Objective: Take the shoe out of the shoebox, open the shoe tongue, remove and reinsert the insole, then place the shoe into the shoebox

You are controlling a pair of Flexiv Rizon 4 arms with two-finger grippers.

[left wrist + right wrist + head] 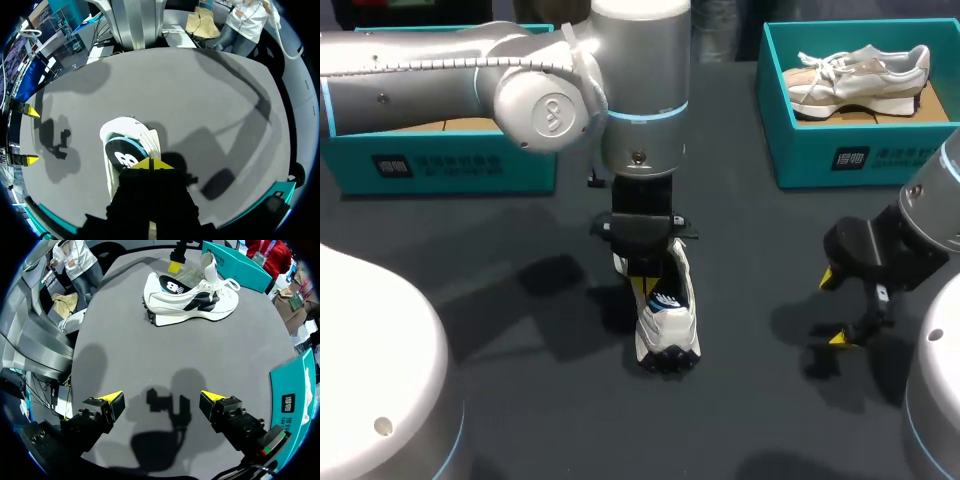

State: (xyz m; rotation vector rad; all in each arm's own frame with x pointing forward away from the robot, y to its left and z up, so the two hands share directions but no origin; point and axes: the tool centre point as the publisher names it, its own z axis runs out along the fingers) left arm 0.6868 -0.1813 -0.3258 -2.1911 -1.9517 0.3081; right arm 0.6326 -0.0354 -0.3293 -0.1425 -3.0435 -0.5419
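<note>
Head view: our left arm [440,70] comes in past the middle of the dark table [500,300], and our left gripper [642,288] stands straight down on the white shoe [668,330]. The shoe sits on its sole mid-table. Its long axis runs from us toward the far edge, with the lugged heel nearest us and the toe pointing away beneath the gripper. Our right gripper [833,308] hangs over the table, well to the shoe's right. At the far corners stand the left shoebox [450,165] and the right shoebox [800,150], the latter holding a beige shoe [860,75].

Left wrist view: the yellow tips are drawn together at the shoe's opening, just beside a black logo patch [122,155]. We cannot tell whether they pinch anything.

Right wrist view: the right gripper's fingers are spread wide above the tabletop. Ahead, the shoe lies broadside, its tongue [210,265] upright.
</note>
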